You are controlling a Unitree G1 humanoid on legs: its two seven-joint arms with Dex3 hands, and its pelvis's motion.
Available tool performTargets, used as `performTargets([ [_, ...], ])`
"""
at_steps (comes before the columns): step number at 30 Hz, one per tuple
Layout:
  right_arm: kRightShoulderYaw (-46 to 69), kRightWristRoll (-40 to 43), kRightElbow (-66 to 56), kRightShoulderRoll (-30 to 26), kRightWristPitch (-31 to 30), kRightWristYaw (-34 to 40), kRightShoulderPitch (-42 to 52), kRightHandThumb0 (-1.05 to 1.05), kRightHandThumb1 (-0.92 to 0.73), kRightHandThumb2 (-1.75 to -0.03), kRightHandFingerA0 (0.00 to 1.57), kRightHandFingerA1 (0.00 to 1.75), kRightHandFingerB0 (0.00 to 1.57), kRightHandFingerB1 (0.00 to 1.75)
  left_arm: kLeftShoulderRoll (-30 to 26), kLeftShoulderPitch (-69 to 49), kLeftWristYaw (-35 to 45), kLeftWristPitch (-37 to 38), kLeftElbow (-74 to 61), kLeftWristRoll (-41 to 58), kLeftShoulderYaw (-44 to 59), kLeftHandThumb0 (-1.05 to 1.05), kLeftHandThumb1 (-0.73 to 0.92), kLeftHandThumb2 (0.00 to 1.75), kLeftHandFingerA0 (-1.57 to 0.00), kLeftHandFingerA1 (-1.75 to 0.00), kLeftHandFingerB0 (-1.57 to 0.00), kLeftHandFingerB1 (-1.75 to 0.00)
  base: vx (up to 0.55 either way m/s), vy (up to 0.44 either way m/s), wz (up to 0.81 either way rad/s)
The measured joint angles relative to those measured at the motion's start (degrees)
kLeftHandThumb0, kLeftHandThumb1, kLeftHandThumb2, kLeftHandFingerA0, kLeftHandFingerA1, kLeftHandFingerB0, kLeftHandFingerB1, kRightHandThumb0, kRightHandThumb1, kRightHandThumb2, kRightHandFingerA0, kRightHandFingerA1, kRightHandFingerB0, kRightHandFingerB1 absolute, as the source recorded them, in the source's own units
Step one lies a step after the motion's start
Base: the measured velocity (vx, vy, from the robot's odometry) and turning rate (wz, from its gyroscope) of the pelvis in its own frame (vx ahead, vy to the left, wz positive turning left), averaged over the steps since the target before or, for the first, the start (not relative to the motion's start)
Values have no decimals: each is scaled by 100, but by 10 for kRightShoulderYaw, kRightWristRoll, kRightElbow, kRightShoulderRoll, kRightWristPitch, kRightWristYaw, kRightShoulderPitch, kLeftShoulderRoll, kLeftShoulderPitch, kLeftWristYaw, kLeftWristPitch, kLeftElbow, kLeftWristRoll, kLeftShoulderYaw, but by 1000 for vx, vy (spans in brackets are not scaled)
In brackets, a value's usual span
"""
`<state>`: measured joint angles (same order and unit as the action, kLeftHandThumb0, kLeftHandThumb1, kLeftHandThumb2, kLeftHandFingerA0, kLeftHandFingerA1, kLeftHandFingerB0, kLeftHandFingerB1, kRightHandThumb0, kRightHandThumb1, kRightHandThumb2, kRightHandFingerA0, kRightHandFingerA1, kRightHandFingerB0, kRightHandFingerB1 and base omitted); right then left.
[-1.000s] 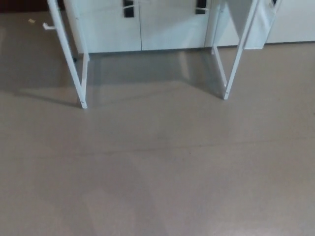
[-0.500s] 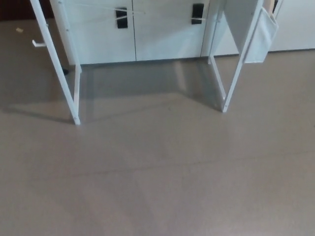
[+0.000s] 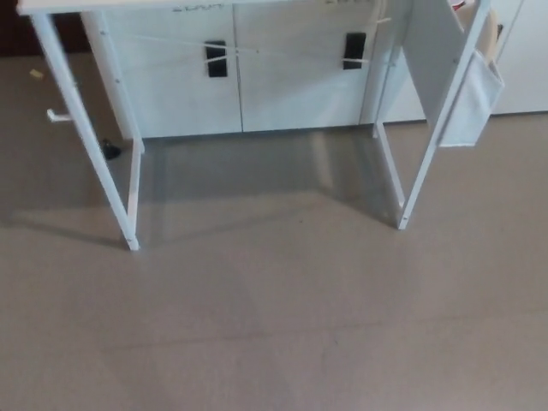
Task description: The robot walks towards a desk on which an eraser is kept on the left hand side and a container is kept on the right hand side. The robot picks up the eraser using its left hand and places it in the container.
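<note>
White desk legs [image 3: 86, 137], grey-brown floor [image 3: 274, 325], white cabinet [image 3: 240, 77] with seemingly black handles [image 3: 217, 58].

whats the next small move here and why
Probably keep walking toward the desk and tilt the head view up. Only its white legs and the front edge of its top show, with bare floor in front of them. The desktop surface is out of frame, so neither eraser nor container can be seen, and neither hand is in view, so reaching seems premature.

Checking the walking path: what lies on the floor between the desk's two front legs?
In the head view, the floor between the left front leg and right front leg is bare, apart from the desk's shadow.
</note>
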<state>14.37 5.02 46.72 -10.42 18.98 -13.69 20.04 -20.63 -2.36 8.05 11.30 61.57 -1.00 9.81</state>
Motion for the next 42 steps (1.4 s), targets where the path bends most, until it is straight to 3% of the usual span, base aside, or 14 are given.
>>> performTargets([
  [2,-1,-1,2,-4,1,1,-2,-22,-51,-93,30,57,12,48,0,2,0,0,1,0,0,-20,59,58,-38,-40,-30,-33,154,-110,-2],
  [5,-1,-1,9,-6,3,1,-4,-26,-70,-60,38,44,24,34,0,1,0,0,2,0,0,-20,58,58,-40,-41,-31,-34,200,-33,-10],
  [7,-1,-1,12,-6,4,1,-5,-22,-51,-93,30,58,12,48,0,1,0,0,2,0,0,-20,59,58,-40,-40,-30,-34,214,57,-14],
  [11,-1,-1,13,-6,4,1,-3,-22,-51,-93,30,58,12,48,0,1,1,0,3,0,0,-22,58,58,-41,-40,-31,-34,238,153,-8],
  [13,-3,-1,14,-5,5,0,-3,-26,-71,-60,37,44,23,34,0,3,2,0,4,-1,-1,-21,59,58,-41,-40,-31,-34,311,294,-10],
  [14,-4,-1,15,-3,6,0,-4,-23,-51,-93,31,58,12,48,-4,4,2,0,4,-1,-1,-22,60,58,-40,-39,-30,-33,296,256,10],
  [17,-5,-1,18,-3,8,-1,-6,-25,-71,-60,38,44,24,34,-8,5,2,0,2,0,-1,-19,60,58,-40,-40,-30,-34,239,143,2],
  [21,-5,-1,18,-3,11,-1,-3,-24,-71,-60,39,44,24,34,-8,4,5,0,4,0,0,-16,59,57,-38,-39,-30,-33,210,43,8],
  [22,-6,-2,18,-3,11,-1,-2,-21,-51,-93,31,58,12,48,-8,4,6,0,5,0,0,-19,60,58,-40,-40,-31,-34,221,-29,10],
  [23,-6,-2,17,-3,11,0,-1,-24,-71,-60,39,44,24,34,-8,3,6,0,7,0,0,-21,59,58,-42,-39,-32,-34,229,-58,5],
  [30,-5,-2,21,-4,12,3,-6,-25,-71,-60,40,44,24,34,-7,4,6,0,7,-3,-11,-20,58,57,-46,-39,-34,-33,268,-155,11],
  [31,-5,-3,21,-6,12,4,-6,-21,-52,-93,33,59,12,48,-7,5,6,0,5,-6,-18,-19,57,56,-47,-40,-34,-34,207,-136,-6],
  [32,-6,-3,23,-7,13,4,-5,-24,-71,-60,40,44,24,34,-7,3,6,0,4,-7,-24,-19,57,57,-46,-39,-33,-33,139,-124,-5],
  [42,-10,-3,40,-6,26,5,37,-28,-70,-60,40,45,24,34,-1,-23,2,1,28,-17,-50,-21,57,57,-48,-40,-35,-34,236,66,-4],
])
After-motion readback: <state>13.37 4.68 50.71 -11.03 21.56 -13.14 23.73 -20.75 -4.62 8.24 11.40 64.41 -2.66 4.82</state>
